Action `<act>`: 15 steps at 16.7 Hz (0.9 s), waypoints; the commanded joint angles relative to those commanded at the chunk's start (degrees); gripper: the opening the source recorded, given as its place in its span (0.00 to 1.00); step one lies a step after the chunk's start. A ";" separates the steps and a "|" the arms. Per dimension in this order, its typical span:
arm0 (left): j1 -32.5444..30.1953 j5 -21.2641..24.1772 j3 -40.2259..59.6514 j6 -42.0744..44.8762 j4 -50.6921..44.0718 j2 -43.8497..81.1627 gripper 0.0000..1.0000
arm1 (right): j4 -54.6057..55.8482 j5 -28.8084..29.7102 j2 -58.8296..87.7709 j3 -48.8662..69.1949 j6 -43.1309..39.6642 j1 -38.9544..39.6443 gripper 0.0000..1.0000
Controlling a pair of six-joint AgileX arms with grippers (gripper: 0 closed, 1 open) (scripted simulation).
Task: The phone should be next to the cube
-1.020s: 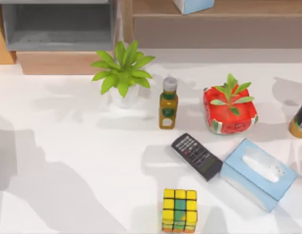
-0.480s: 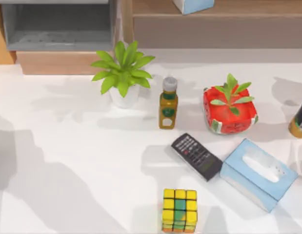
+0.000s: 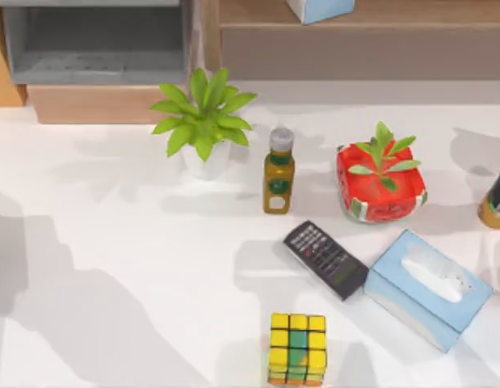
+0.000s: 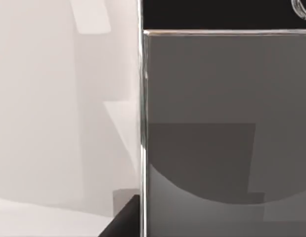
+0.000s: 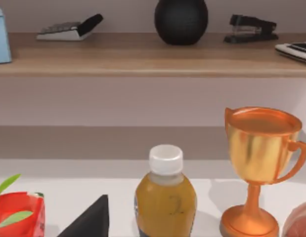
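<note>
The phone (image 3: pixel 325 259) is a smartphone with a large grey screen and a round button. It is close in front of the left wrist camera, out of sight in the top view. The cube (image 3: pixel 297 348), mostly yellow with some green and orange, stands near the front edge, just below and left of the black remote with a small gap between them. One dark wedge (image 5: pixel 88 219) at the edge of the right wrist view and another dark wedge (image 4: pixel 123 222) in the left wrist view look like parts of my grippers. Both arms stay parked off the table area.
A light blue tissue box (image 3: pixel 427 288) lies right of the remote. Behind the remote stand a red watermelon planter (image 3: pixel 379 190), a grey-capped bottle (image 3: pixel 279 171) and a potted plant (image 3: pixel 204 121). The right wrist view shows an amber bottle (image 5: pixel 165 197), a trophy (image 5: pixel 259 163) and a wooden shelf (image 5: pixel 143 59).
</note>
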 joint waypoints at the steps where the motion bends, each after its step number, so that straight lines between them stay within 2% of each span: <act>1: 0.00 0.00 0.00 0.00 0.00 0.00 0.02 | 0.00 0.00 0.00 0.00 0.00 0.00 1.00; 9: 0.00 0.00 0.00 0.00 0.00 0.00 0.00 | 0.00 0.00 0.00 0.00 0.00 0.00 1.00; 15: -0.17 0.37 2.01 -0.17 -4.50 -2.67 0.00 | 0.00 0.00 0.00 0.00 0.00 0.00 1.00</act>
